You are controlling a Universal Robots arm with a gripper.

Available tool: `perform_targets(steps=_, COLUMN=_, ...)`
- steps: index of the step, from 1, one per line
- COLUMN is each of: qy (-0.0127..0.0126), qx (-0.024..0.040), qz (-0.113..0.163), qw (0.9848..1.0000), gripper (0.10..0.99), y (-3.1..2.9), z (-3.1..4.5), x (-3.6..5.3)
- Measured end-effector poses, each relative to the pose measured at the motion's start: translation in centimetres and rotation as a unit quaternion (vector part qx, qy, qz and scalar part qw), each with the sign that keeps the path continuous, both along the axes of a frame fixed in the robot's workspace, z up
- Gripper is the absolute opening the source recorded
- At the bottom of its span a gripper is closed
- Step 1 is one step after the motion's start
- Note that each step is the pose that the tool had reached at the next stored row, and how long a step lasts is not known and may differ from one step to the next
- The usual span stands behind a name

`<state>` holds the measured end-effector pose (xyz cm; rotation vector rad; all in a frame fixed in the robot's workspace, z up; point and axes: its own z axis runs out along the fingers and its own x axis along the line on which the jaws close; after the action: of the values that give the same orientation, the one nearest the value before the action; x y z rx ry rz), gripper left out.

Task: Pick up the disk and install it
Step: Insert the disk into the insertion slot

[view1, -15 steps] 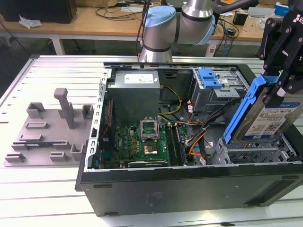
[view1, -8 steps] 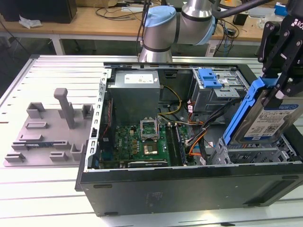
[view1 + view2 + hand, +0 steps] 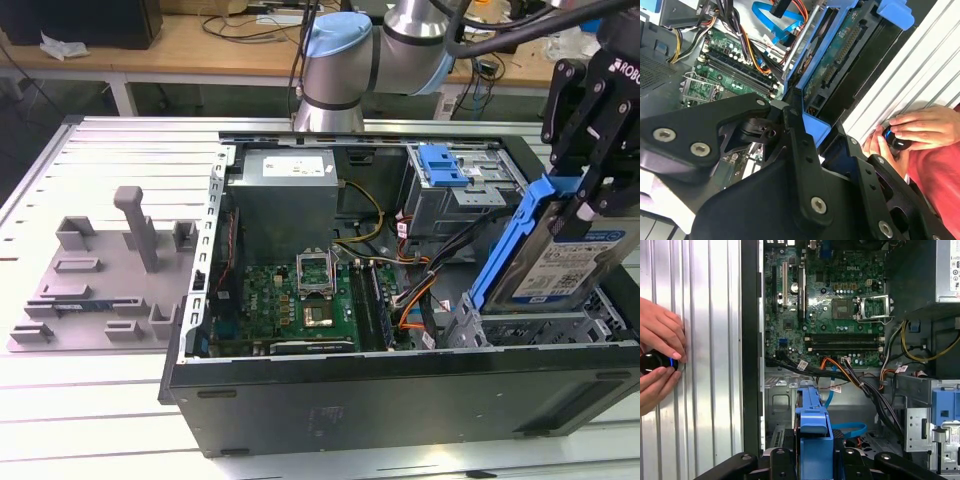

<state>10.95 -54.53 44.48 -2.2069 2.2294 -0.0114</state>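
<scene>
At the exterior view's left, a grey fixture plate (image 3: 100, 290) lies on the slatted table (image 3: 120, 420). In the middle, the open computer case (image 3: 400, 400) bares its motherboard (image 3: 290, 295), with the power supply (image 3: 285, 195) at the far side. At the exterior view's right, the gripper (image 3: 588, 205) is letting go of the disk (image 3: 572, 268), which is tilted in the drive cage (image 3: 540, 325). In the first wrist view, a person's hands (image 3: 660, 330) hold a black knob (image 3: 655, 362) beside the case.

the disk (image 3: 565, 262) — silver, white-and-blue label, blue carrier frame — tilts steeply, its lower end in the drive cage.
</scene>
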Motion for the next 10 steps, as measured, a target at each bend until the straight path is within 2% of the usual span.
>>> perform_targets(steps=8, qy=0.0003, qx=0.0001, qz=0.000, qw=1.0000, gripper=0.365, y=-0.19, z=-0.97, x=0.02)
perform_targets(steps=9, qy=0.0004, qx=0.0000, qz=0.000, qw=1.0000, gripper=0.365, y=-0.27, z=-1.29, x=0.03)
perform_targets(steps=10, qy=0.0005, qx=0.0000, qz=0.000, qw=1.0000, gripper=0.365, y=-0.41, z=-2.03, x=0.02)
